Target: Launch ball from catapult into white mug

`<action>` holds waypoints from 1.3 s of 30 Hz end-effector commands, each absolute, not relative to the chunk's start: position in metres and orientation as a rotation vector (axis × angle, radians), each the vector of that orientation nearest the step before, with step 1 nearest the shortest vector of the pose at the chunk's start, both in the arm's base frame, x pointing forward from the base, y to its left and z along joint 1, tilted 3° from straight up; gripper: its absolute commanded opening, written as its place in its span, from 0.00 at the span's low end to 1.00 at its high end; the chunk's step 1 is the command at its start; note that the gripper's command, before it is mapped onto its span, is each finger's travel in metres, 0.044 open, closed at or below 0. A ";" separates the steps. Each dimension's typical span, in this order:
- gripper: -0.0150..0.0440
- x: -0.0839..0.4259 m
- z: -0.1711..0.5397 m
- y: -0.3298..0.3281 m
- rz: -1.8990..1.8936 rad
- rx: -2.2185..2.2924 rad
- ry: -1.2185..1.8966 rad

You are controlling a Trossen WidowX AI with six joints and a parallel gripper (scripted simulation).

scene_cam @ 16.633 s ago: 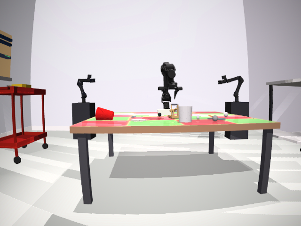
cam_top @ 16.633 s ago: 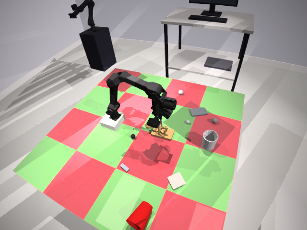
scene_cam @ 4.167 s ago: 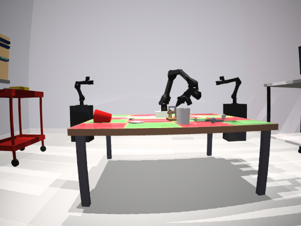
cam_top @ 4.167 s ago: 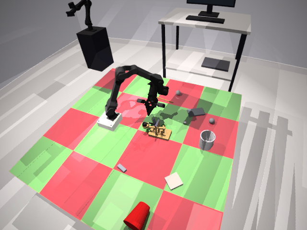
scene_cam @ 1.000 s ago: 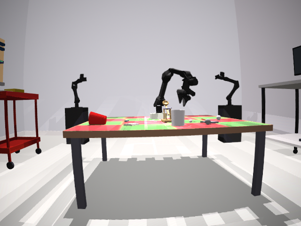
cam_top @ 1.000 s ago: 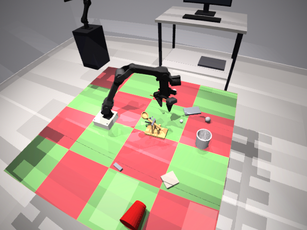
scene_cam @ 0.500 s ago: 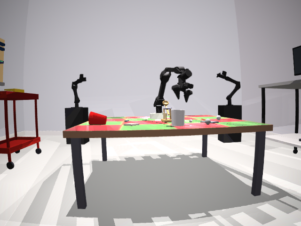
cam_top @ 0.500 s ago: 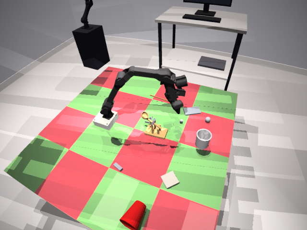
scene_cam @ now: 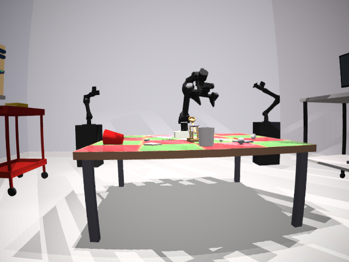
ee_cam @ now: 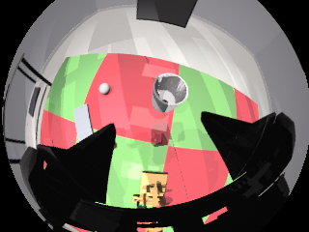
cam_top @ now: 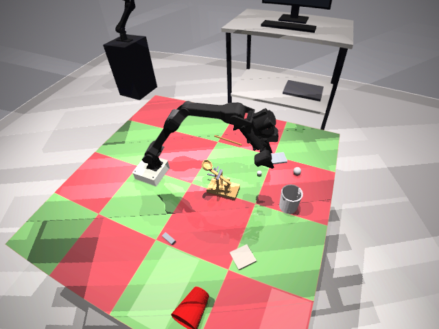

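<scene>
The wooden catapult [cam_top: 232, 191] [ee_cam: 156, 179] stands mid-table. Its spoon [cam_top: 206, 164] [scene_cam: 192, 119] is raised, tilted towards the robot's base, and looks empty. The white mug [cam_top: 289, 204] [scene_cam: 206, 136] [ee_cam: 163, 102] stands upright beyond the catapult; a pale patch shows inside it, and I cannot tell what it is. A small white ball [cam_top: 258, 173] [scene_cam: 221, 140] lies between catapult and mug, to one side. A larger pale ball [cam_top: 297, 171] [scene_cam: 240, 140] [ee_cam: 104, 88] lies near the mug. My gripper [scene_cam: 206, 105] [ee_cam: 159, 121] is open and empty, high above the table.
Another pale ball [scene_cam: 253, 136] lies farther off. A bluish tile [cam_top: 278, 157] [ee_cam: 83, 121] lies near the larger ball. An orange stick [cam_top: 228, 140], a grey block [cam_top: 169, 238], a white tile [cam_top: 243, 256] and a tipped red cup [cam_top: 191, 306] [scene_cam: 112, 137] also lie on the table.
</scene>
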State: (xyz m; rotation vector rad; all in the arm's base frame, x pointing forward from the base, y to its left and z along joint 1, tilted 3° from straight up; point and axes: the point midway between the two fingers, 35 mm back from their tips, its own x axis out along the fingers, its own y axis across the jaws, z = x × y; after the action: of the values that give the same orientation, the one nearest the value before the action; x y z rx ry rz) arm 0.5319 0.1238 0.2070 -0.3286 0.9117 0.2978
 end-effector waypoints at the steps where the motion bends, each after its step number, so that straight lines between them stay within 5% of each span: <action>1: 1.00 0.555 0.233 0.103 0.269 -0.223 0.812; 39: 1.00 0.567 0.255 0.093 0.257 -0.159 0.738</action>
State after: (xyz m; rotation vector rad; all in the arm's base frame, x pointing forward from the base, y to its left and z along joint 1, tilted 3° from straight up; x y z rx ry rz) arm 0.5670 0.0934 0.2555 -0.1587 0.7380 0.2573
